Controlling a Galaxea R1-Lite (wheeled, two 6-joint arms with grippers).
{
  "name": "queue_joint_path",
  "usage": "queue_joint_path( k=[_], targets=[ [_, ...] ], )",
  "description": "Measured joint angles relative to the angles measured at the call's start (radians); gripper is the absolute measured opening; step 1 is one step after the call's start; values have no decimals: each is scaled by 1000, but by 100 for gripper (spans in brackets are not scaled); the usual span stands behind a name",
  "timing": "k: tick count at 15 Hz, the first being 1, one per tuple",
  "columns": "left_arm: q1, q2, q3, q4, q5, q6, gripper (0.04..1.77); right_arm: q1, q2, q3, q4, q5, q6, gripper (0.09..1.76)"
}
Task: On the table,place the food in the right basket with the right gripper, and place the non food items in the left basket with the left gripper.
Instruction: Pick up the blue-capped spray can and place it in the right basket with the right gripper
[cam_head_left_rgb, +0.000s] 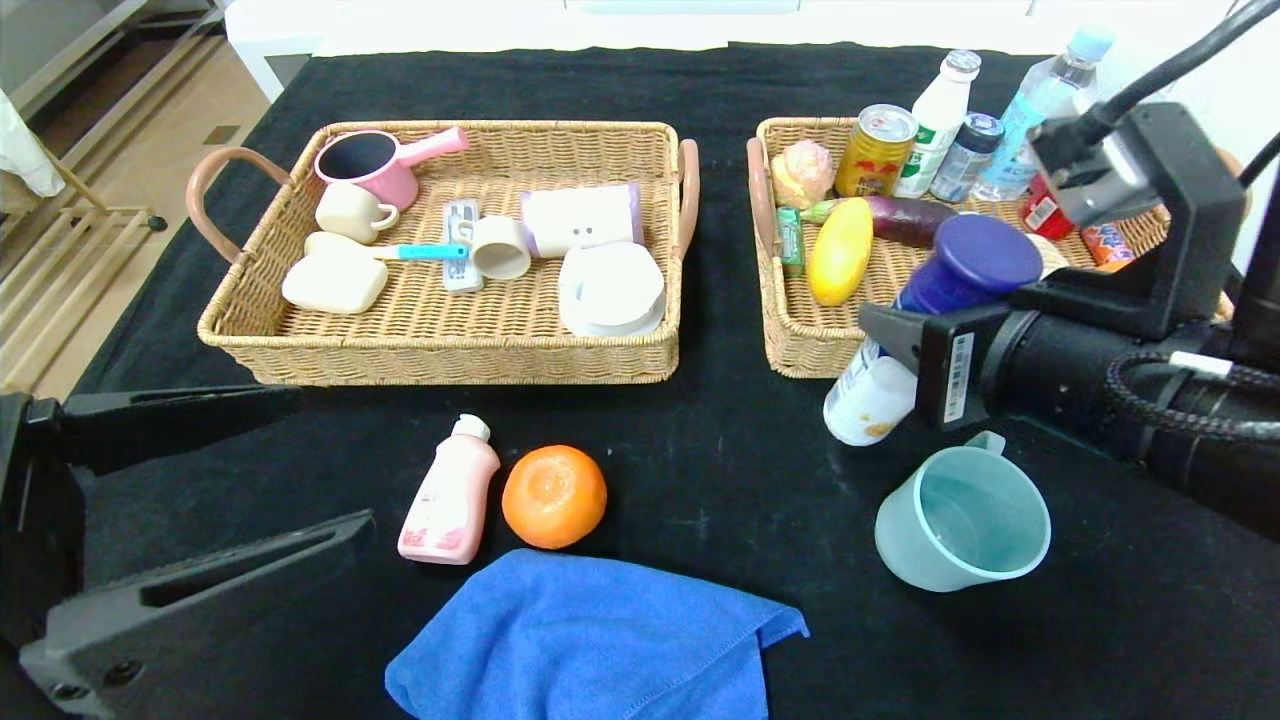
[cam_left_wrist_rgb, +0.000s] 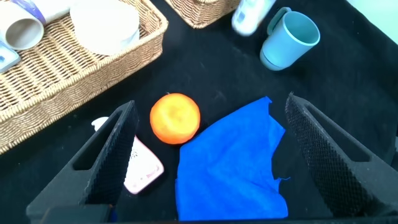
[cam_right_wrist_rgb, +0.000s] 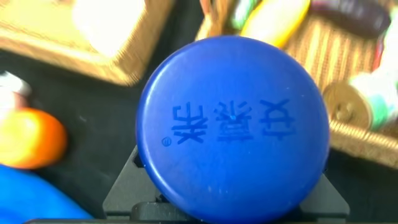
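Observation:
My right gripper (cam_head_left_rgb: 895, 345) is shut on the white-and-blue bottle (cam_head_left_rgb: 870, 395) and holds it tilted above the table (cam_head_left_rgb: 720, 440), at the front left corner of the right basket (cam_head_left_rgb: 800, 350). Its dark-blue cap (cam_right_wrist_rgb: 233, 124) fills the right wrist view, with a finger (cam_right_wrist_rgb: 124, 190) showing beside it. My left gripper (cam_head_left_rgb: 335, 460) is open and empty at the front left, above the blue towel (cam_left_wrist_rgb: 230, 162). The towel (cam_head_left_rgb: 590, 640) lies at the front edge. The pink bottle (cam_head_left_rgb: 450, 495) and the orange (cam_head_left_rgb: 553, 496) lie side by side behind it. The teal mug (cam_head_left_rgb: 962, 520) stands at the right.
The left basket (cam_head_left_rgb: 440, 355) holds a pink saucepan (cam_head_left_rgb: 375, 165), cups and white containers. The right basket holds a can (cam_head_left_rgb: 876, 150), several bottles, a yellow fruit (cam_head_left_rgb: 840, 250) and an aubergine. Bare black cloth lies between the baskets.

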Motion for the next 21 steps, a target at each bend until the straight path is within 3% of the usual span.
queue_joint_path(
  k=[4, 9, 14, 21],
  targets=[
    [0, 2, 1, 0, 0, 0, 172, -14, -18, -86, 4, 31, 0, 84],
    [0, 2, 3, 0, 0, 0, 172, -148, 0, -269, 100, 84, 5, 84],
    [0, 1, 3, 0, 0, 4, 172, -286, 88, -404, 108, 111, 5, 84],
    [0, -2, 3, 0, 0, 7, 172, -369, 213, -473, 101, 106, 5, 84]
  ],
)
